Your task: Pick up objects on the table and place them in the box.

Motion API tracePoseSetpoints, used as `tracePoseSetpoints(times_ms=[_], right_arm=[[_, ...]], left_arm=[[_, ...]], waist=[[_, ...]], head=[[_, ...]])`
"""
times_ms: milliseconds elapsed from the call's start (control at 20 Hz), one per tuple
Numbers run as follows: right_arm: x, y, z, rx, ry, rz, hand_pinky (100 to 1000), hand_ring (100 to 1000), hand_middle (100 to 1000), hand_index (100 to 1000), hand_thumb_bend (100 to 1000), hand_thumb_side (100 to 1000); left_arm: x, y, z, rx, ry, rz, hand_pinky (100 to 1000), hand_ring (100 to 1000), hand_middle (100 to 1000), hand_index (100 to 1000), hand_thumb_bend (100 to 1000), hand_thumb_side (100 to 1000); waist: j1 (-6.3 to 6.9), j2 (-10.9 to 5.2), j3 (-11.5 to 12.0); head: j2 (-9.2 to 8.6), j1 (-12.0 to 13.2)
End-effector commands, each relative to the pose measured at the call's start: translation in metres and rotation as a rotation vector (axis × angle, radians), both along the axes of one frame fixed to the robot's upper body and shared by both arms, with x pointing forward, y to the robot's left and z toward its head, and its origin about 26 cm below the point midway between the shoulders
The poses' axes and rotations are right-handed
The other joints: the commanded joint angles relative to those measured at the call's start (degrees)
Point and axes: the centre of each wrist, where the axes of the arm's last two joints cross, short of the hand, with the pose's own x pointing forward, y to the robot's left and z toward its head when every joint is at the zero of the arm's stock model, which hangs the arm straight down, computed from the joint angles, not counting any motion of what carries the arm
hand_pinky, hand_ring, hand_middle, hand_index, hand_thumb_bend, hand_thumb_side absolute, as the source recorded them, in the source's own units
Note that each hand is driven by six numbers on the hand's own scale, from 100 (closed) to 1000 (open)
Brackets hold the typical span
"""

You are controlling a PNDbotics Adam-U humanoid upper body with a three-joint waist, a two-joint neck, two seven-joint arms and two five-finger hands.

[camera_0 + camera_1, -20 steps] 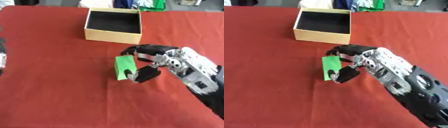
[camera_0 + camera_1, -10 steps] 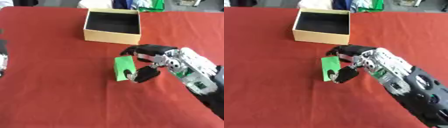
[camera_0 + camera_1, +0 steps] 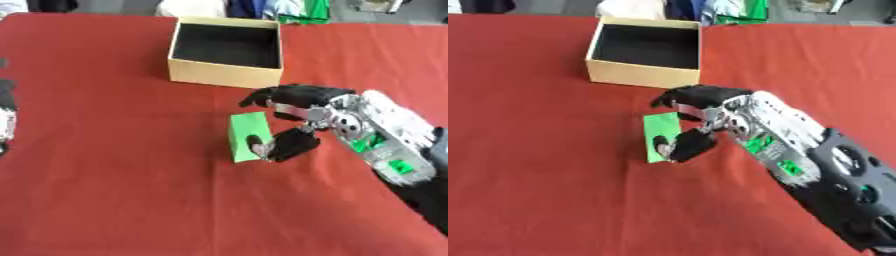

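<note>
The green block (image 3: 248,136) lies flat on the red desk (image 3: 105,190), near the middle, with the open box (image 3: 226,51) well apart on its far side. Our right hand (image 3: 302,120) is curled at the block's right edge: the thumb (image 3: 278,146) rests against the near right corner and the fingers (image 3: 262,95) arch over the far end without, as far as we can tell, closing on it yet. So the hand is half curled around the block, in contact but not holding it.

To do this step well, we would judge that the fingers should come down on the block's far left side while the thumb stays put on the near right, so the pinch runs across the narrow width. The block looks chunky (a cube more than a flat slab), but it may still slide on the cloth rather than lift; we should close squarely and lift only once both sides are caught. Then it is a short carry away from us to the box, released above the dark inside, clear of the near wall.

Some things we cannot make out. The thumb hides the block's near right corner, so how far it touches is uncertain. Our left hand (image 3: 5,120) shows only as a sliver at the left edge, and we cannot tell how its fingers stand. The box's inside is dark; whether anything lies in it is unclear.
</note>
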Motion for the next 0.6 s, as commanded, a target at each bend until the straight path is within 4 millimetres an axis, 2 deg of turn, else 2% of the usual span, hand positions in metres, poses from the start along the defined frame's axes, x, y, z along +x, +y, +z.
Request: tracePoseSetpoints(times_ms=[50, 600], right_arm=[[0.0015, -0.0045, 0.0085, -0.018, 0.061, -0.060, 986, 1000, 978, 1000, 100, 558], [0.0046, -0.0057, 0.0029, -0.015, 0.100, -0.055, 982, 1000, 975, 1000, 100, 571]], left_arm=[[-0.0011, -0.0003, 0.0075, 0.019, -0.022, -0.005, 666, 719, 785, 906, 100, 558], [-0.0010, -0.0008, 0.0071, 0.019, -0.020, -0.007, 668, 721, 785, 904, 100, 559]], waist=[[-0.36, 0.00, 0.2], [-0.37, 0.19, 0.3]], head=[[-0.35, -0.2], [-0.61, -0.3]])
